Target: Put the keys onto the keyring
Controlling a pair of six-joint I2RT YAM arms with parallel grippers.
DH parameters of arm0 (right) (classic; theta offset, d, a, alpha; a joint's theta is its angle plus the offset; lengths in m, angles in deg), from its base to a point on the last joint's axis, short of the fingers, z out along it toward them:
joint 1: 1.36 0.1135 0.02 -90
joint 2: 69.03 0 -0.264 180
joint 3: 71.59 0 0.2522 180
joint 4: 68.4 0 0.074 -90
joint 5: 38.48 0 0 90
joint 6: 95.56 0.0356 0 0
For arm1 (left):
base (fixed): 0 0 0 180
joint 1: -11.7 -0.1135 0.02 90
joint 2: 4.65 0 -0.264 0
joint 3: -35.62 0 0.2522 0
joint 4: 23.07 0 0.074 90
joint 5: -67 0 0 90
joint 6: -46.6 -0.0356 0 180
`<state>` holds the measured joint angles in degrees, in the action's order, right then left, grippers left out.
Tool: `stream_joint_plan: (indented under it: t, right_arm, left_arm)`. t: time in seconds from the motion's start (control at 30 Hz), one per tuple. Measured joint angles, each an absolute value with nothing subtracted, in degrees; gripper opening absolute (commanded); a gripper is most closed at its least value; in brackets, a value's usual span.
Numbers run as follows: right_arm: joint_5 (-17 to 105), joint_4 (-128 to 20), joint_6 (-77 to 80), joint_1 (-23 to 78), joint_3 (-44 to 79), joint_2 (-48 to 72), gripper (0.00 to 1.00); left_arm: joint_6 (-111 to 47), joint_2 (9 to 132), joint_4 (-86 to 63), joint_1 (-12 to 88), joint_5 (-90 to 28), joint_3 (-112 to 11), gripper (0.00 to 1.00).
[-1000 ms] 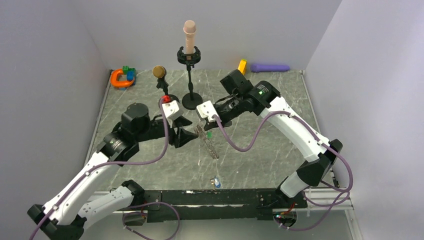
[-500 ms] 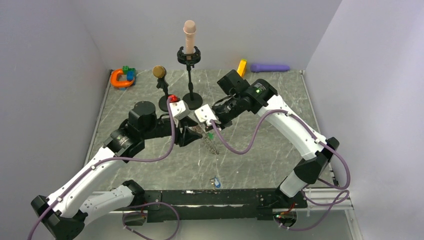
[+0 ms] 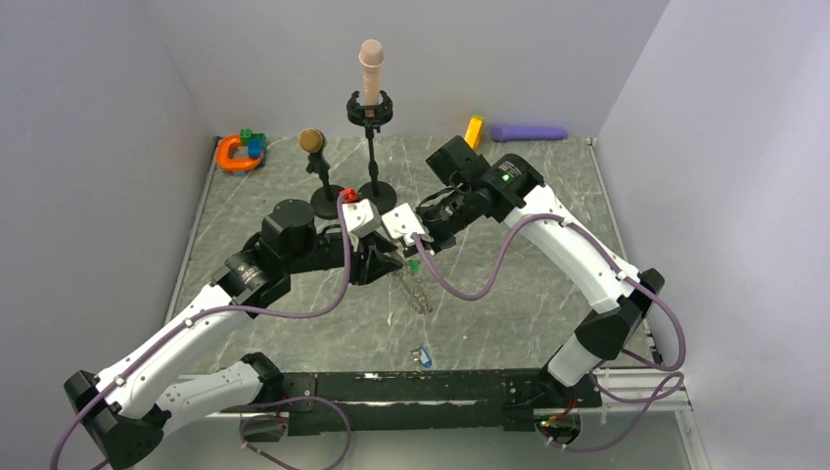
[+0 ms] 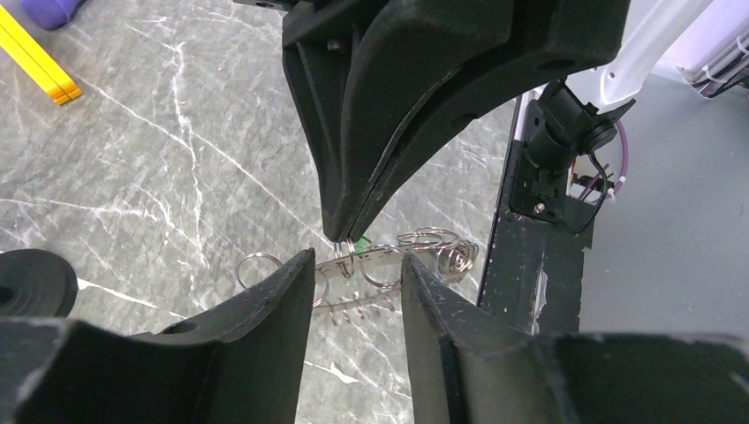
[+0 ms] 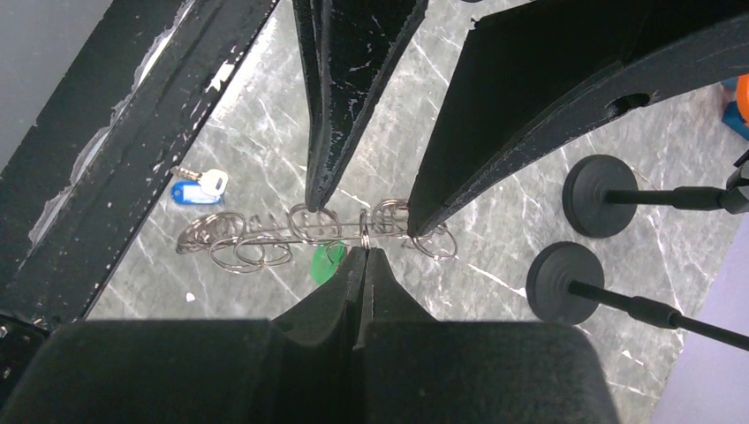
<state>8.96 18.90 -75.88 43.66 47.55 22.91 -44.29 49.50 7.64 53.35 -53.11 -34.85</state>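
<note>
Now left tool (image 4: 355, 272) shifted right toward frame centre, jaws narrowing but apart, straddling keyring (image 4: 382, 257); right tool (image 5: 365, 253) clamped on keyring; green key (image 5: 325, 264) hangs close; two-handed hold likely next.

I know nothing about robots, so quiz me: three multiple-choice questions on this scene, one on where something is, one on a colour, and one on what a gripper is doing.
1. Where does the blue tag lie?
A) by the back wall
B) on the table near the arms' bases
C) against the left wall

2. What colour is the tag hanging at the keyring?
A) green
B) yellow
C) purple

3. How is the right gripper?
A) wide open
B) shut on the keyring
C) shut on the blue tag

Answers:
1 B: the top view shows it alone at the near edge.
2 A: the green tag shows just under the rings.
3 B: its fingers are pressed together on one ring.
</note>
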Motion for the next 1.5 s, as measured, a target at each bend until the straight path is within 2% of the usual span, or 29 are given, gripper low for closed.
stream_joint_plan:
  t: [0.2,0.4,0.73,1.2,1.37,1.43,1.5]
  right_arm:
    - [8.8,18.9,-75.5,43.5,47.6,22.9,0.0]
    - [7.8,17.7,-73.4,43.2,47.6,22.9,0.0]
    - [6.0,14.9,-70.8,42.7,47.1,22.8,0.0]
    - [5.2,13.1,-69.3,42.7,46.2,21.8,0.0]
    - [4.7,13.1,-69.1,42.7,46.0,21.7,0.0]
    - [4.7,13.0,-69.0,42.7,45.9,21.7,0.0]
    - [4.6,12.9,-69.0,42.7,45.9,21.7,0.0]
  left_arm:
    - [-44.3,49.6,7.7,53.8,-52.2,-34.8,0.42]
    - [-43.6,47.3,5.5,54.4,-50.0,-32.2,0.46]
    - [-42.1,44.7,2.2,54.6,-48.6,-29.3,0.42]
    - [-41.8,45.6,1.4,54.6,-48.4,-29.3,0.21]
    - [-41.9,45.9,2.0,54.6,-47.9,-29.6,0.09]
    - [-41.9,45.9,2.2,54.6,-47.7,-29.6,0.0]
    - [-41.9,45.9,2.2,54.6,-47.6,-29.6,0.0]
